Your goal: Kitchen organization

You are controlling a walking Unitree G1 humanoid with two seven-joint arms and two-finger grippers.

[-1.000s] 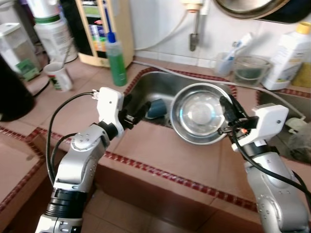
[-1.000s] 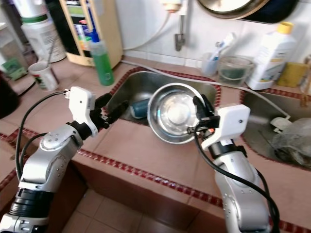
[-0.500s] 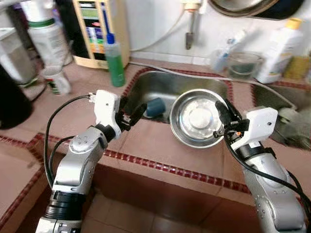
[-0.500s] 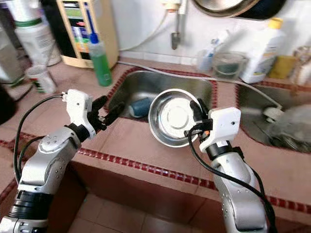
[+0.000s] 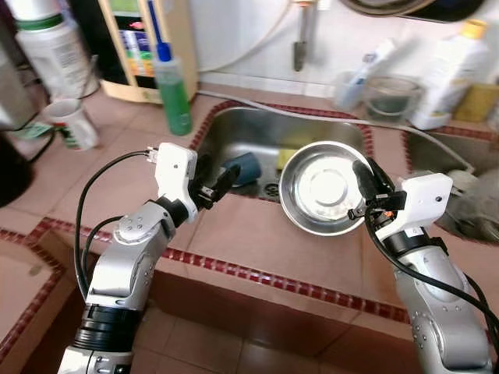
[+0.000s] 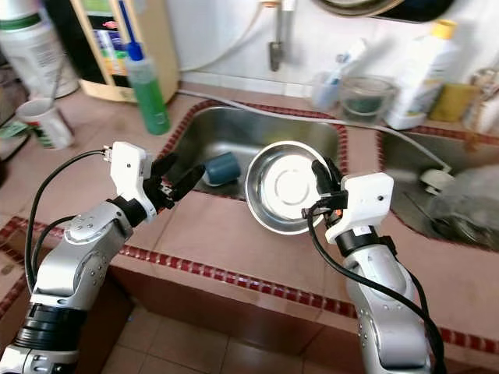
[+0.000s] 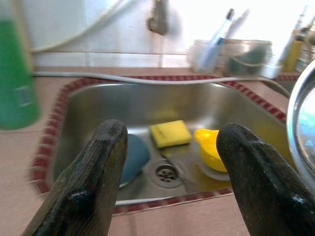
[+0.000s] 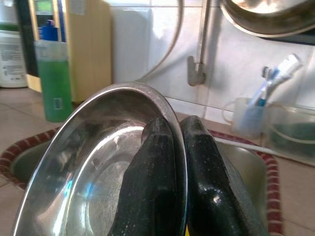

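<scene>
Our right gripper (image 5: pixel 363 181) pinches the rim of the round shiny steel bowl (image 5: pixel 323 185), one finger inside and one outside, holding it tilted over the front right corner of the stainless sink (image 5: pixel 257 132), partly above the tiled counter edge (image 5: pixel 257 234). Our left gripper (image 5: pixel 217 181) hovers with fingers spread and empty at the sink's front left edge. In the basin lie a dark blue cup (image 7: pixel 132 155), a yellow sponge (image 7: pixel 170 133) and a yellow dish (image 7: pixel 212 147), near the drain.
</scene>
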